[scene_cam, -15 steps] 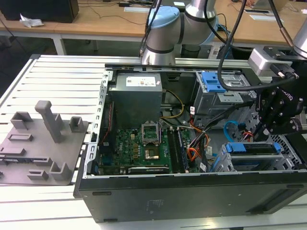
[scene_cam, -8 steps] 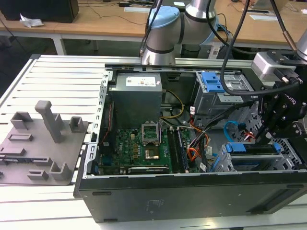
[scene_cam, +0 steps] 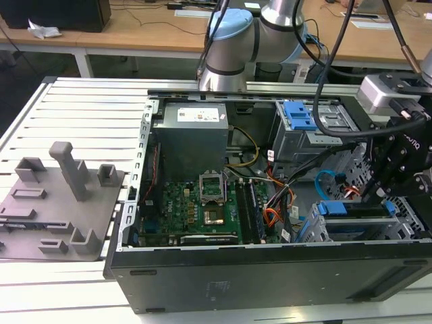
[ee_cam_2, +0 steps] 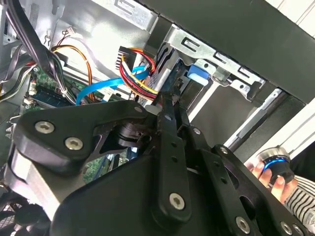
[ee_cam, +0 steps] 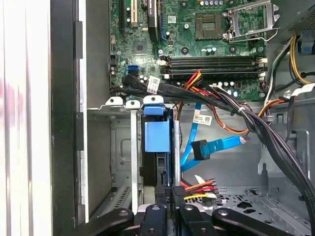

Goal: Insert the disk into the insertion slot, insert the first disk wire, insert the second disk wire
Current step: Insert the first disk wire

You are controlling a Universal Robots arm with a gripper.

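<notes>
Wire stage, by my judgement: the silver disk in its bright blue plastic carrier [ee_cam: 157, 136] sits within the perforated silver sheet-metal insertion slot [ee_cam: 134, 162]. My gripper [ee_cam: 171, 195], fingers drawn together, is at the black plug on red, yellow and black wires [ee_cam: 197, 189]. Mating it calls for square alignment. The flat blue cable [ee_cam: 216, 145] lies unplugged nearby.

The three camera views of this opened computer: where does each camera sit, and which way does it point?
Exterior view: off the arm, looking down into the computer case; shows the arm and gripper.
First wrist view: rides at the wrist, looks along the gripper at the disk and motherboard.
Second wrist view: also at the wrist, looks past the gripper toward the disk.
Shared: both wrist views show the disk in the insertion slot.
</notes>
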